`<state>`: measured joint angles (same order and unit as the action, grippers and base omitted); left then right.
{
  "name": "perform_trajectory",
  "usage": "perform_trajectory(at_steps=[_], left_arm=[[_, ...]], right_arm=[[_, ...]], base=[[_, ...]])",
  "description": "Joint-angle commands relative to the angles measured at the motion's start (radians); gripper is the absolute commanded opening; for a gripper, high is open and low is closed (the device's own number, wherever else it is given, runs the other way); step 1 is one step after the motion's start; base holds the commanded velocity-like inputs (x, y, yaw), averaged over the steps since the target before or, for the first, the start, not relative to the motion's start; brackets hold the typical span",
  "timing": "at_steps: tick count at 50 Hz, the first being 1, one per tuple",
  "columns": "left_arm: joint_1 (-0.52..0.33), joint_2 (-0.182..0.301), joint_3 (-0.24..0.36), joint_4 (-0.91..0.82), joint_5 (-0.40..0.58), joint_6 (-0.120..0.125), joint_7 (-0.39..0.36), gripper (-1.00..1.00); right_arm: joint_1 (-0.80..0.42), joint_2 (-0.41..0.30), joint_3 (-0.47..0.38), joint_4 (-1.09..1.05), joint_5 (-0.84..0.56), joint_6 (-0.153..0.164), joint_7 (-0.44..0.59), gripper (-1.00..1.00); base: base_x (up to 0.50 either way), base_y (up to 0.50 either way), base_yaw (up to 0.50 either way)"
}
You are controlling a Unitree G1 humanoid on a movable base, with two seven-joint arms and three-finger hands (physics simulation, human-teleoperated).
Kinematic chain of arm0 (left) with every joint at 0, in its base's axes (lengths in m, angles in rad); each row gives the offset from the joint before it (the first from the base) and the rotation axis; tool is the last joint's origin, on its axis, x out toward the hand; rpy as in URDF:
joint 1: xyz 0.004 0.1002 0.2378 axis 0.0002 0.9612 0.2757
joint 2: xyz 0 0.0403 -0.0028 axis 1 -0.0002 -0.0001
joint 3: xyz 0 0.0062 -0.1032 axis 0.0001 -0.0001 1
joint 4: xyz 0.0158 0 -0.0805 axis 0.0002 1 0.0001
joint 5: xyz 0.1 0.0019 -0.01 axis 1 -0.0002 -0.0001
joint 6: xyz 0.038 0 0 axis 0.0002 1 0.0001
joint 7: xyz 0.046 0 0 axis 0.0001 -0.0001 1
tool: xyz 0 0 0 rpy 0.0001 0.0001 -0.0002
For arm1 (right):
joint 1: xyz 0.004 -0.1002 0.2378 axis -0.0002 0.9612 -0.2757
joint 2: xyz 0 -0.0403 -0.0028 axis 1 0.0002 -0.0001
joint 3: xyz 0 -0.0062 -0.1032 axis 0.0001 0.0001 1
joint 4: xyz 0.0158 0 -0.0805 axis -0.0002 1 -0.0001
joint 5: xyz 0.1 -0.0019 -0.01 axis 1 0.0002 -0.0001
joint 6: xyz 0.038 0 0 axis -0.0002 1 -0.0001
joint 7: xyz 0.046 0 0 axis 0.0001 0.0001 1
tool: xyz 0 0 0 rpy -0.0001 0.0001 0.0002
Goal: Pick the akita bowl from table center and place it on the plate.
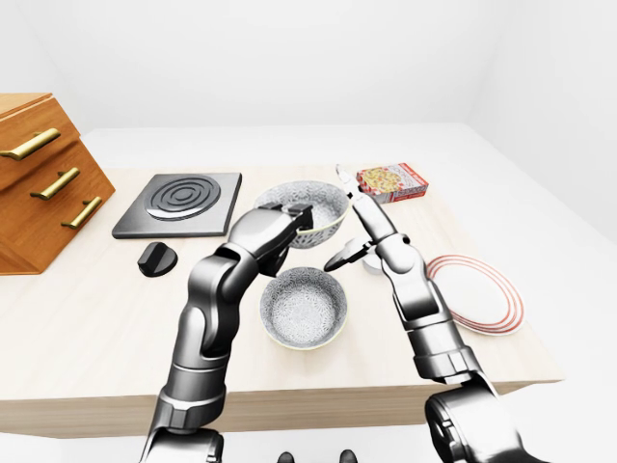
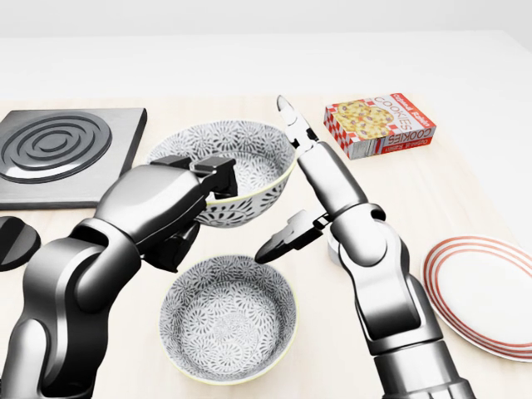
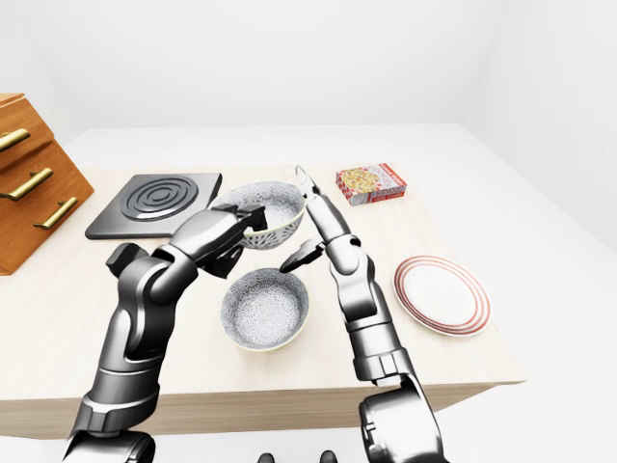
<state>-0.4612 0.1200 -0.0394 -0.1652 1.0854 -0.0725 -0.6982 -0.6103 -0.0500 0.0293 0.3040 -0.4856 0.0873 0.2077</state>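
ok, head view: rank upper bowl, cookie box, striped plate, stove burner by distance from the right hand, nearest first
From the right hand:
1. upper bowl, just left of the raised finger, which stands at its rim.
2. cookie box, up and to the right.
3. striped plate, lower right at the view's edge.
4. stove burner, far left.
Box and plate are fairly close in distance; burner is plainly last.

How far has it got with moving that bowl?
Partway. Nothing is on the red-rimmed white plate yet. The left hand has gripped and lifted the farther grey patterned bowl; the right hand is open beside it. Carrying across remains.
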Motion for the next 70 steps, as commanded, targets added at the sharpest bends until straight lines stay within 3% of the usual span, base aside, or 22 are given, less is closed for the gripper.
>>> perform_trajectory(at_steps=[1, 16, 17, 19, 20, 21, 22, 51, 52, 53, 56, 58, 60, 61, 62, 63, 70], left_arm=[[0.022, -0.024, -0.014, -0.055, 0.038, -0.015, 0.000, -1.00], [0.028, -0.044, -0.025, -0.119, 0.041, -0.015, 0.000, -1.00], [0.028, -0.045, -0.025, -0.120, 0.041, -0.015, 0.000, -1.00], [0.028, -0.046, -0.026, -0.124, 0.044, -0.015, 0.000, -1.00], [0.028, -0.047, -0.027, -0.125, 0.044, -0.015, 0.000, -1.00], [0.028, -0.046, -0.027, -0.125, 0.043, -0.015, 0.000, -1.00], [0.028, -0.046, -0.026, -0.126, 0.044, -0.015, 0.000, -1.00], [0.035, -0.034, -0.015, -0.135, 0.035, -0.015, 0.000, -1.00], [0.041, -0.028, -0.012, -0.130, 0.037, -0.015, 0.000, -0.55], [0.045, -0.027, -0.010, -0.129, 0.038, -0.015, 0.000, -0.28], [0.053, -0.020, -0.005, -0.123, 0.047, -0.015, 0.000, 0.20], [0.056, -0.015, -0.001, -0.114, 0.053, -0.015, 0.000, 0.27], [0.058, -0.011, 0.003, -0.106, 0.055, -0.015, 0.000, 0.50], [0.060, -0.009, 0.005, -0.102, 0.057, -0.015, 0.000, 0.73], [0.060, -0.007, 0.007, -0.099, 0.058, -0.015, 0.000, 0.79], [0.064, -0.005, 0.008, -0.093, 0.061, -0.015, 0.000, 1.00], [0.073, -0.004, 0.008, -0.087, 0.067, -0.015, 0.000, 1.00]], right_arm=[[-0.008, 0.010, 0.009, 0.010, -0.010, 0.000, 0.006, 1.00], [0.001, 0.016, 0.014, 0.016, -0.016, 0.000, 0.009, 0.95], [0.002, 0.015, 0.013, 0.015, -0.016, 0.000, 0.009, 0.71], [0.008, 0.014, 0.012, 0.009, -0.016, 0.000, 0.010, -0.27], [0.011, 0.013, 0.012, 0.004, -0.016, 0.000, 0.012, -0.57], [0.013, 0.013, 0.013, 0.000, -0.017, 0.000, 0.013, -0.65], [0.017, 0.013, 0.013, -0.004, -0.017, 0.000, 0.014, -0.96], [0.012, 0.021, 0.016, -0.003, -0.016, 0.000, 0.020, -1.00], [0.013, 0.022, 0.017, -0.004, -0.016, 0.000, 0.020, -1.00], [0.014, 0.022, 0.018, -0.004, -0.016, 0.000, 0.021, -1.00], [0.007, 0.026, 0.019, 0.005, -0.016, 0.000, 0.018, -1.00], [0.007, 0.026, 0.019, 0.005, -0.015, 0.000, 0.019, -1.00], [0.007, 0.025, 0.019, 0.006, -0.015, 0.000, 0.018, -1.00], [0.006, 0.025, 0.019, 0.006, -0.015, 0.000, 0.019, -1.00], [0.006, 0.025, 0.019, 0.007, -0.015, 0.000, 0.019, -1.00], [0.006, 0.025, 0.018, 0.007, -0.015, 0.000, 0.019, -1.00], [0.004, 0.021, 0.016, 0.005, -0.015, 0.000, 0.023, -1.00]], base=[[0.00, 0.00, 0.00], [0.00, 0.00, 0.00], [0.00, 0.00, 0.00], [0.00, 0.00, 0.00], [0.00, 0.00, 0.00], [0.00, 0.00, 0.00], [0.00, 0.00, 0.00], [0.00, 0.00, 0.00], [0.00, 0.00, 0.00], [0.00, 0.00, 0.00], [0.00, 0.00, 0.00], [0.00, 0.00, 0.00], [0.00, 0.00, 0.00], [0.00, 0.00, 0.00], [0.00, 0.00, 0.00], [0.00, 0.00, 0.00], [0.00, 0.00, 0.00]])
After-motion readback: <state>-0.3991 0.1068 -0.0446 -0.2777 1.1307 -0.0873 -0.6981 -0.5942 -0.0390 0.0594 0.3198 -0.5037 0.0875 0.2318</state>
